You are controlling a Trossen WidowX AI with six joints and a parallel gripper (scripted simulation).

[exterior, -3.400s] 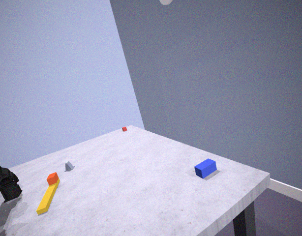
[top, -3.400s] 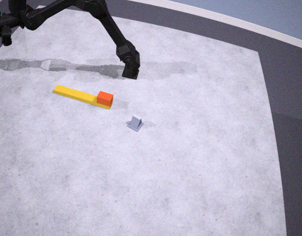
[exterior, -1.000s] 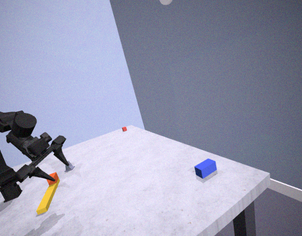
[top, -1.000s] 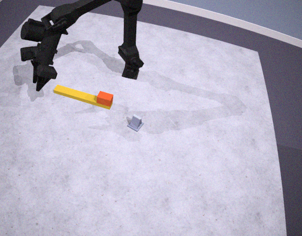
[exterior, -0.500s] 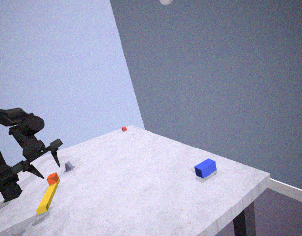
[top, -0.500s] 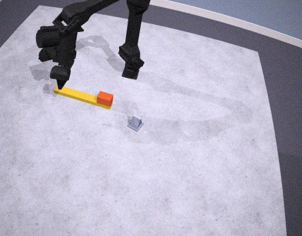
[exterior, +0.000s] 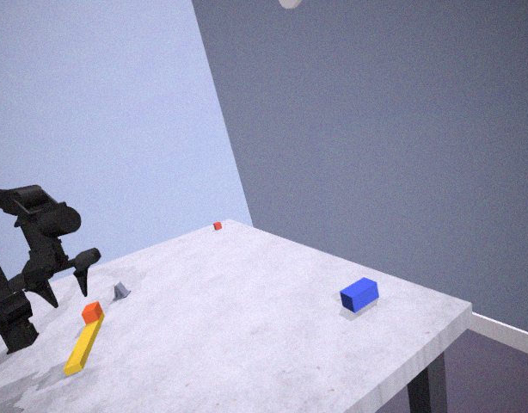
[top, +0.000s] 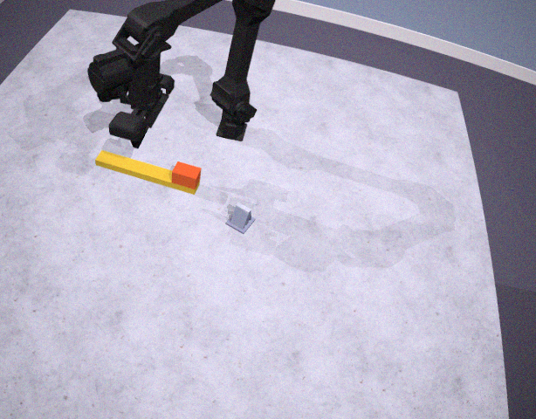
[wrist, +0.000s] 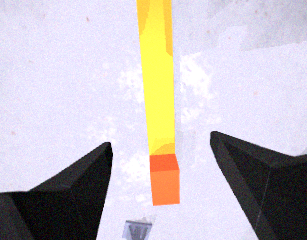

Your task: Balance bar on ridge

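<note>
A long yellow bar (top: 133,167) (exterior: 82,344) (wrist: 157,90) lies flat on the table, with an orange block (top: 186,175) (exterior: 91,311) (wrist: 165,182) on one end. A small grey ridge (top: 240,217) (exterior: 120,291) (wrist: 137,230) stands on the table a short way beyond the orange end, apart from the bar. My gripper (top: 126,131) (exterior: 70,298) (wrist: 161,142) is open and empty. It hangs above the bar without touching it. In the wrist view the bar runs between the two fingers.
A blue block (exterior: 359,293) lies near the table's right edge and a small red cube (exterior: 217,225) sits at its far corner. The arm's base (top: 232,126) stands behind the bar. The table edge (exterior: 432,351) drops off at the right.
</note>
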